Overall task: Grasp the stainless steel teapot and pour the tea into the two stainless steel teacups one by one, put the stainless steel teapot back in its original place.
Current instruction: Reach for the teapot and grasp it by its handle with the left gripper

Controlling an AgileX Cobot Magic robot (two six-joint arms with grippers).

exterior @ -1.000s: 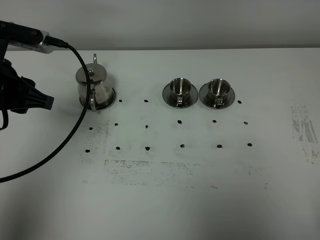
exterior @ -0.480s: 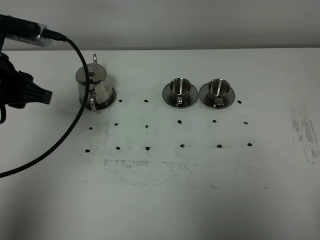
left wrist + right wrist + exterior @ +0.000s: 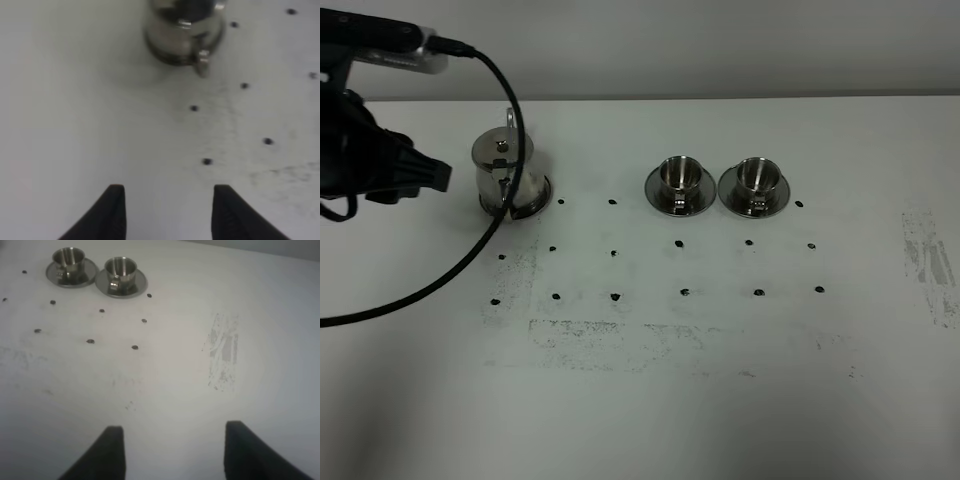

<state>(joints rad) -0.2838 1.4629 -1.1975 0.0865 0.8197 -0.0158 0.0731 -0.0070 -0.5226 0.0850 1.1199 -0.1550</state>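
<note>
The stainless steel teapot [image 3: 506, 172] stands upright on its flat steel disc [image 3: 542, 196] at the table's back left; it also shows in the left wrist view [image 3: 182, 31]. The two stainless steel teacups stand on saucers side by side at back centre, the left cup [image 3: 677, 175] and the right cup [image 3: 754, 176]; they also show in the right wrist view [image 3: 69, 258] [image 3: 120, 267]. My left gripper [image 3: 170, 212] is open and empty, just left of the teapot [image 3: 438, 177], apart from it. My right gripper [image 3: 175, 452] is open and empty, outside the high view. No tea shows.
The left arm's black cable [image 3: 480, 250] loops across the teapot's front and over the table's left part. Black dots [image 3: 614, 253] mark a grid on the white table [image 3: 720, 380]. A scuffed grey patch [image 3: 932, 265] lies at the right edge.
My left arm has moved right toward the teapot, and its cable now crosses in front of the pot. Teapot and cups have not moved.
</note>
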